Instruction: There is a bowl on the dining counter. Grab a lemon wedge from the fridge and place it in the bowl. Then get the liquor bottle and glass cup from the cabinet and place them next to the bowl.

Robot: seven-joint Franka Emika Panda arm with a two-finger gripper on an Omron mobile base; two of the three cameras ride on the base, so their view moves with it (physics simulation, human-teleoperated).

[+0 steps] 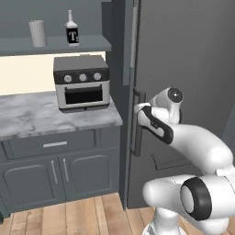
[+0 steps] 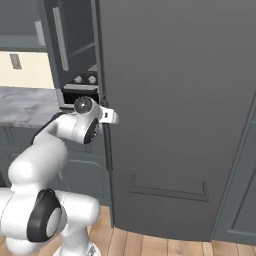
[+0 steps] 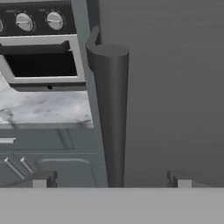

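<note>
The two-finger dark pincer (image 3: 111, 179) stands apart, its tips either side of the smooth, round dark vertical bar handle (image 3: 111, 118) of the flat matte dark grey fridge (image 1: 183, 59). Up and left of it, on the blue-grey cabinet shelf (image 1: 55, 44), stand the whitish black-labelled liquor bottle (image 1: 71, 29) and translucent cylindrical glass cup (image 1: 38, 33), above a boxy silver toaster oven (image 1: 81, 82) on veined marble worktop (image 1: 46, 117).

Fridge (image 1: 183, 69) top cut off; handle (image 3: 111, 118) bottom hidden; tool (image 3: 111, 179) grip unclear.
</note>
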